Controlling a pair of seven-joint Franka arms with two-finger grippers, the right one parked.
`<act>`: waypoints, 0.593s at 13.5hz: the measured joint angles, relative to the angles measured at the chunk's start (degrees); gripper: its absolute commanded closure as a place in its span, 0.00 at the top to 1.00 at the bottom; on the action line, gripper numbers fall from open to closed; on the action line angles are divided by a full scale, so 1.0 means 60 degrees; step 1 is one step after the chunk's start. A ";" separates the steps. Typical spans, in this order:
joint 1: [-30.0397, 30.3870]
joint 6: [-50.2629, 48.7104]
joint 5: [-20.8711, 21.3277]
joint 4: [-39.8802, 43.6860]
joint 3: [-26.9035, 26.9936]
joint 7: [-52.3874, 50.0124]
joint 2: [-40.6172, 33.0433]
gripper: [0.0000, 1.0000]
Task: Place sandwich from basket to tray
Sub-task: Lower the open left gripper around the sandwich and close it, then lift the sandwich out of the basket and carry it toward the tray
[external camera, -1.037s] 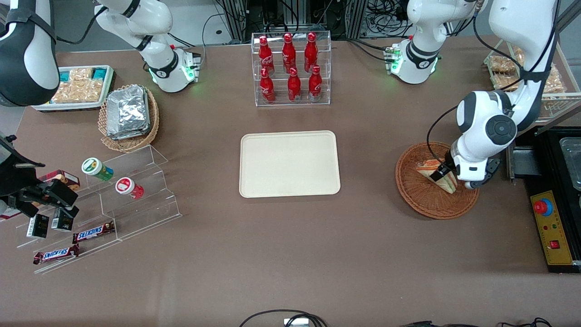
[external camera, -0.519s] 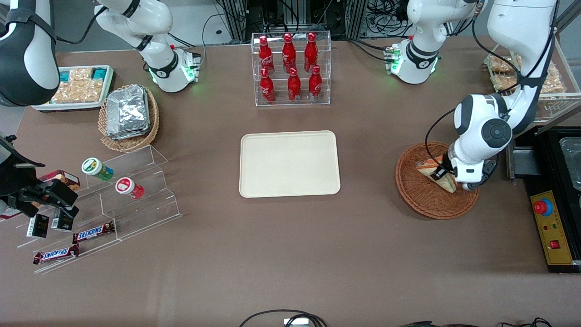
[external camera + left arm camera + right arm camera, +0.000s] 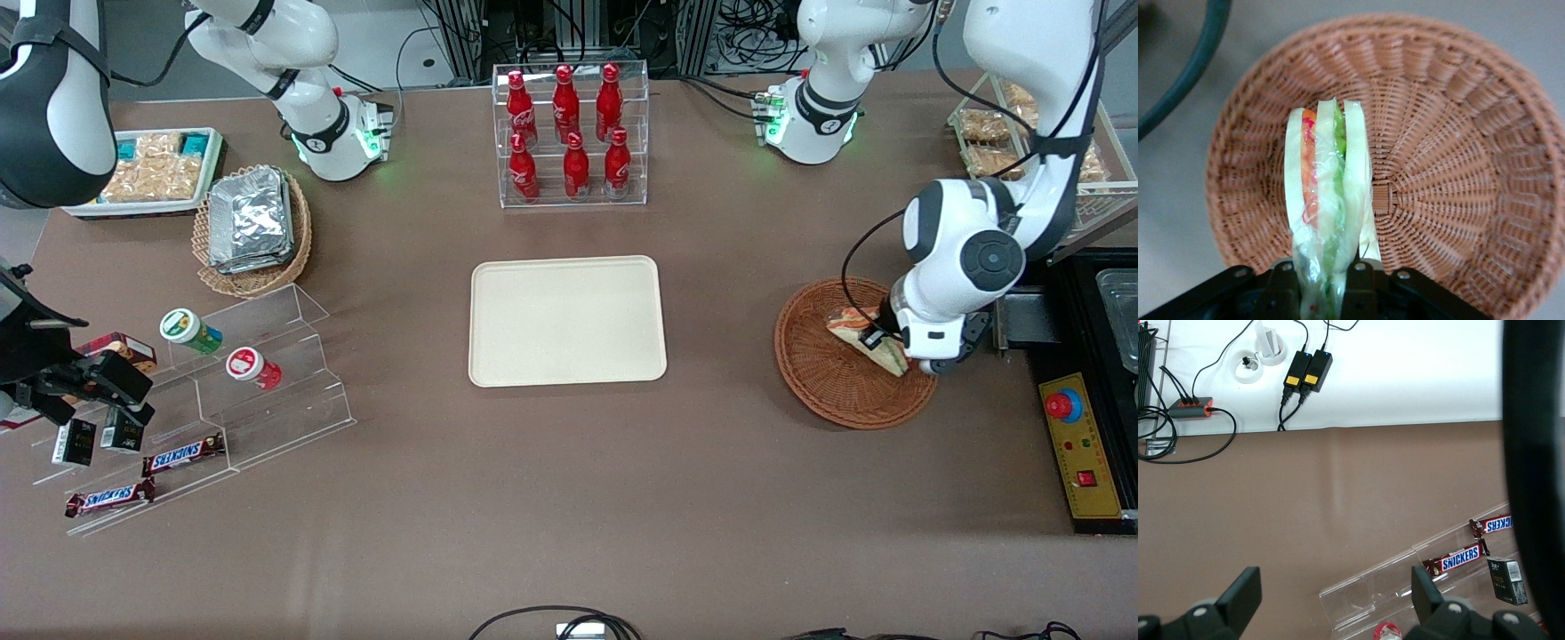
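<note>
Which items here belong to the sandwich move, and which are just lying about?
In the job: the sandwich, clamped in the gripper above the basket; the tray, still bare.

Lying about: cola bottles, foil packets, Snickers bars, two small tubs, the white snack tray.

The gripper (image 3: 1321,283) clamps the wrapped end of the sandwich (image 3: 1327,207), its dark body closing against both sides of the clear wrap. The wedge stands out from the gripper on edge, showing pale bread with orange-red and green layers between. Under it lies the basket (image 3: 1458,167), its woven floor bare, with grey tabletop (image 3: 1165,220) around the rim.
</note>
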 measured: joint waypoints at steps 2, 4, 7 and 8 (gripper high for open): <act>-0.0036 -0.0972 0.0001 0.0673 -0.0128 0.0594 -0.0295 0.00; -0.0092 -0.1737 0.0001 0.1293 -0.0396 0.1239 -0.0413 0.00; -0.0132 -0.2320 0.0001 0.1831 -0.1075 0.2169 -0.0409 0.00; -0.0144 -0.2329 0.0001 0.1908 -0.1308 0.2305 -0.0403 0.00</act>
